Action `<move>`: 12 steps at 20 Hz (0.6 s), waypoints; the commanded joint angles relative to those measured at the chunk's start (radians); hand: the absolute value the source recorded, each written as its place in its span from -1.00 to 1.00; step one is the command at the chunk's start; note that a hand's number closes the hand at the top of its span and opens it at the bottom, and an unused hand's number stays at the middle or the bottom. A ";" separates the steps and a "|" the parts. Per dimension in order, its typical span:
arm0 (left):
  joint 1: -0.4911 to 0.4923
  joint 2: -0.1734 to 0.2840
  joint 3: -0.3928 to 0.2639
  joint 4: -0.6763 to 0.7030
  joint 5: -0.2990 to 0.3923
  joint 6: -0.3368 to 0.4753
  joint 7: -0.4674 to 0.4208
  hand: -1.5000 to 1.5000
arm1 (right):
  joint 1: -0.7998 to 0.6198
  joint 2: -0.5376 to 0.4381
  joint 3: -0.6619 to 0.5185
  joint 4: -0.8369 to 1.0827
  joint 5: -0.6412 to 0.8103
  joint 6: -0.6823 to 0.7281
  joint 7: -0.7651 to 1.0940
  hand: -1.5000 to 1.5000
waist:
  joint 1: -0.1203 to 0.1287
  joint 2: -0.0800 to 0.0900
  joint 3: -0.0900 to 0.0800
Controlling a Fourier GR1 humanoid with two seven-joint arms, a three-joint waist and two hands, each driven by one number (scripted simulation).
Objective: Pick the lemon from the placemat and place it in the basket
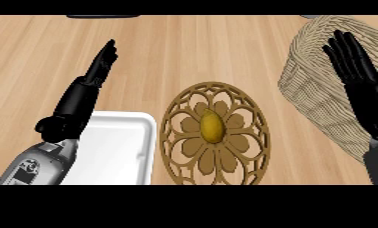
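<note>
No readable text, label or number anywhere.
</note>
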 commanded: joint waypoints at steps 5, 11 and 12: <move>0.010 0.012 0.100 0.128 0.088 -0.011 0.108 0.00 | -0.285 0.147 0.067 0.150 -0.200 0.173 -0.042 1.00 | 0.123 0.021 0.004; 0.022 0.004 0.139 0.207 0.164 -0.041 0.178 0.00 | -0.379 0.134 0.396 0.038 0.258 0.243 -0.237 -1.00 | 0.090 0.004 0.000; 0.008 0.021 0.175 0.243 0.177 -0.049 0.177 0.00 | -0.370 0.211 0.448 0.076 0.290 0.205 -0.271 -1.00 | 0.075 0.004 0.000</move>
